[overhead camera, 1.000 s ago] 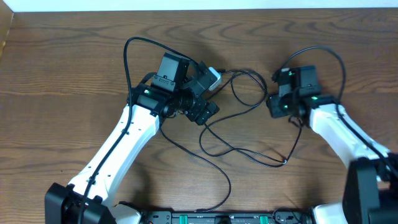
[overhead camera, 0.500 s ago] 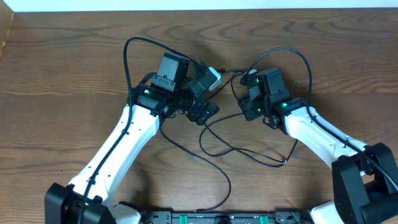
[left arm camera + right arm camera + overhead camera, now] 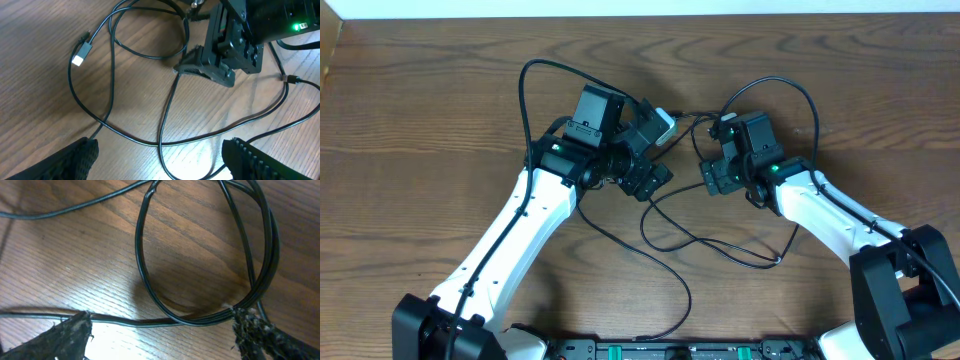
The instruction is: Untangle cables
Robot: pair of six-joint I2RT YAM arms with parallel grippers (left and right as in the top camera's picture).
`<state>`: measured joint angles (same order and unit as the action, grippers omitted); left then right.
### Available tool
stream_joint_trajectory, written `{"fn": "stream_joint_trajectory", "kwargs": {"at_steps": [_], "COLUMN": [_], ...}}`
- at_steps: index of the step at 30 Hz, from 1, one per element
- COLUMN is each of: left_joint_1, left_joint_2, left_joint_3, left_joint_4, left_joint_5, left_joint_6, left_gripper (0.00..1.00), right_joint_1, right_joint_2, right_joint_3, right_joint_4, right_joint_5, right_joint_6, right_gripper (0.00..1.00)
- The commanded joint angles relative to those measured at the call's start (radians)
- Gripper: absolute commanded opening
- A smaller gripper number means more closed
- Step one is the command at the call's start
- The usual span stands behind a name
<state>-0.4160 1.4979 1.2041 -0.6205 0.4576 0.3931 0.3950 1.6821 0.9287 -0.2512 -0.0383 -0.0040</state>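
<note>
On the table (image 3: 440,100), both tools (jaws apart) hover over looped black cables (image 3: 700,240).

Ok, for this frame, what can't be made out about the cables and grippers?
- Overhead: the right gripper covers the cables beneath it; any contact is hidden.
- Right wrist: the cable loop runs off the top edge; no plug visible.
- Left wrist: the rear parts of the left gripper fingers are cut off by the bottom edge.
</note>
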Motion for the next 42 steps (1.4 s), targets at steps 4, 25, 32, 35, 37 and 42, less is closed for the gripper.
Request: {"fn": "stream_joint_trajectory", "kwargs": {"at_steps": [4, 25, 32, 35, 37, 42], "left_joint_1": [-0.002, -0.187, -0.253, -0.253, -0.253, -0.253], "left_joint_2": [-0.003, 0.072, 0.106, 0.132, 0.157, 0.237], "left_joint_3": [0.004, -0.006, -0.008, -0.008, -0.008, -0.008], "left_joint_4": [-0.002, -0.193, -0.288, -0.283, -0.267, -0.174], "left_joint_5": [0.001, 0.214, 0.019, -0.029, -0.029, -0.028], "left_joint_6": [-0.002, 0.193, 0.389, 0.465, 0.507, 0.512], "left_gripper": [0.84, 0.85, 0.85, 0.85, 0.85, 0.85], "right_joint_1": [-0.003, -0.127, -0.151, -0.156, -0.164, -0.19], "right_joint_2": [0.006, -0.006, -0.006, -0.006, -0.006, -0.008], "right_joint_3": [0.006, 0.038, 0.038, 0.038, 0.038, 0.038], "right_joint_4": [-0.006, 0.145, 0.138, 0.127, 0.12, 0.116], "right_joint_5": [0.14, 0.387, 0.387, 0.387, 0.387, 0.387], "right_joint_6": [-0.003, 0.189, 0.19, 0.189, 0.186, 0.178], "right_gripper": [0.97, 0.99, 0.99, 0.99, 0.99, 0.99]}}
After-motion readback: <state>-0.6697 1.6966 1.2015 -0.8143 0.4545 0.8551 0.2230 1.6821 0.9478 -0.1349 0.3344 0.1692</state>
